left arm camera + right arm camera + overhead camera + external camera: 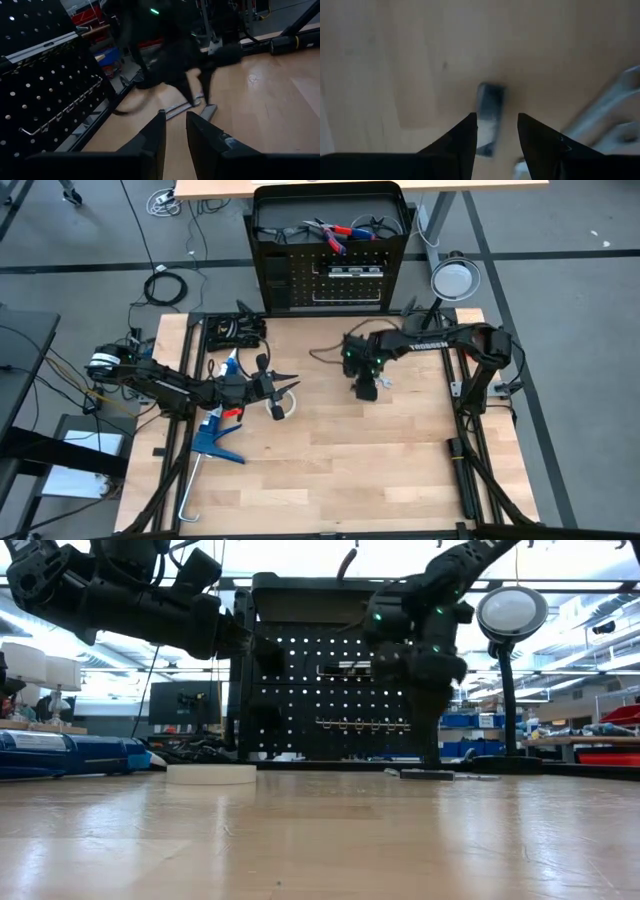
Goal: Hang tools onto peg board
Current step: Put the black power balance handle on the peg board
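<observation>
The peg board (335, 280) stands upright at the table's far edge, with red-handled pliers (335, 232) lying on top of its frame. My right gripper (367, 392) points down at mid-table, open. In the right wrist view its fingers (465, 137) stand just above a small dark flat piece (490, 107) lying on the wood, beside silver wrenches (610, 115). My left gripper (175, 135) is level and open with nothing between its fingers; it hovers at the table's left (290, 385), above a white tape roll (285, 406) that lies flat.
A large blue caulking gun (215, 435) lies at the left under my left arm. A black bundle of gear and cables (235, 330) sits at the far left. A round lamp (455, 280) stands at the far right. Bare wood (340, 470) fills the table's near half.
</observation>
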